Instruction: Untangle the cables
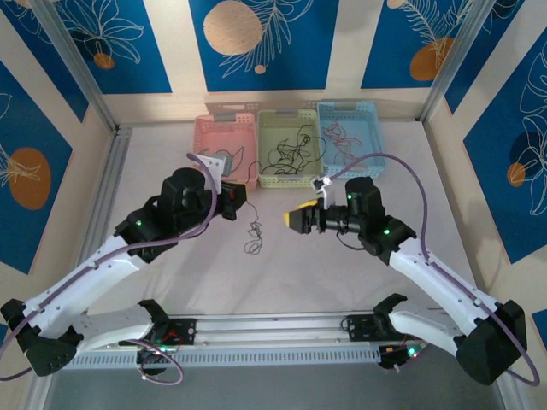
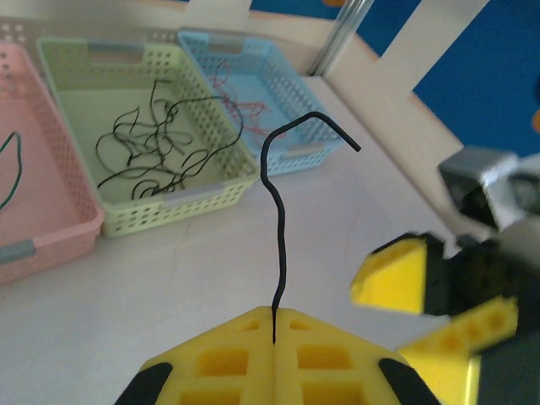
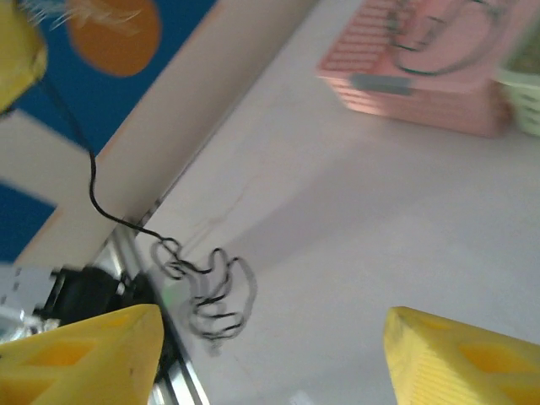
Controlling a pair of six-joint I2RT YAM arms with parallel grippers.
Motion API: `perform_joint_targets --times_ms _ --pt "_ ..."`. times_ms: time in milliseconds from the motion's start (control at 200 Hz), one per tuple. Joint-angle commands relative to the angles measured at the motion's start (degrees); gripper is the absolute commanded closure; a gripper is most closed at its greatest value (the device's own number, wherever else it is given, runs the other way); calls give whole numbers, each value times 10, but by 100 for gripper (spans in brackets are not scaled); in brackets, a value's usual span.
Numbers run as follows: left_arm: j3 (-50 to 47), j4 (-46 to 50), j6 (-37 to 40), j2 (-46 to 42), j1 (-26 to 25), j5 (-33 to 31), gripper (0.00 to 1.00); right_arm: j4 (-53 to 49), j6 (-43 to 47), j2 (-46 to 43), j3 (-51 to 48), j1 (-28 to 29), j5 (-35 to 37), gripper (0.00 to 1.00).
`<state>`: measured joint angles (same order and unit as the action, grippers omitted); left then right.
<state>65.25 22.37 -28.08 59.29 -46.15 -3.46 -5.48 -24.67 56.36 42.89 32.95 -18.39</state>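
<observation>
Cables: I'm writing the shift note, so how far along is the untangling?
Done: black wires lie in the green basket, reddish wires in the blue basket. In hand: the left pincer is shut on a black cable that trails down to a looped clump hanging above the table; the right pincer stands open nearby, holding nothing. Left: separating that clump.

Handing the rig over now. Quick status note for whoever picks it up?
Left gripper: shut on one end of a black cable. The rest of it hangs in a looped clump above the table.
Right gripper: open, near the clump, holding nothing.
Done: black cables in the green basket, red ones in the blue basket, a dark one in the pink basket.
Left to do: pull the clump apart.
</observation>
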Motion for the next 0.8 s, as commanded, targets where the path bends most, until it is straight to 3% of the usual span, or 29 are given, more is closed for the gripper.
perform_joint_targets --times_ms 0,160,295,460,690,795 --pt "36 26 -23 -12 1 32 100 113 64 -8 -29 37 -63 26" --pt "62 36 -36 -21 1 51 100 192 79 15 -44 82 -105 24" --pt "77 37 -40 -25 1 58 100 189 109 57 -19 125 -79 24" --pt "89 36 -43 -25 0 62 100 207 114 101 2 137 -26 26" --pt "107 44 -42 -26 1 62 100 214 119 119 15 121 28 41" --pt "109 39 -47 -26 0 70 100 203 116 124 26 114 39 59"
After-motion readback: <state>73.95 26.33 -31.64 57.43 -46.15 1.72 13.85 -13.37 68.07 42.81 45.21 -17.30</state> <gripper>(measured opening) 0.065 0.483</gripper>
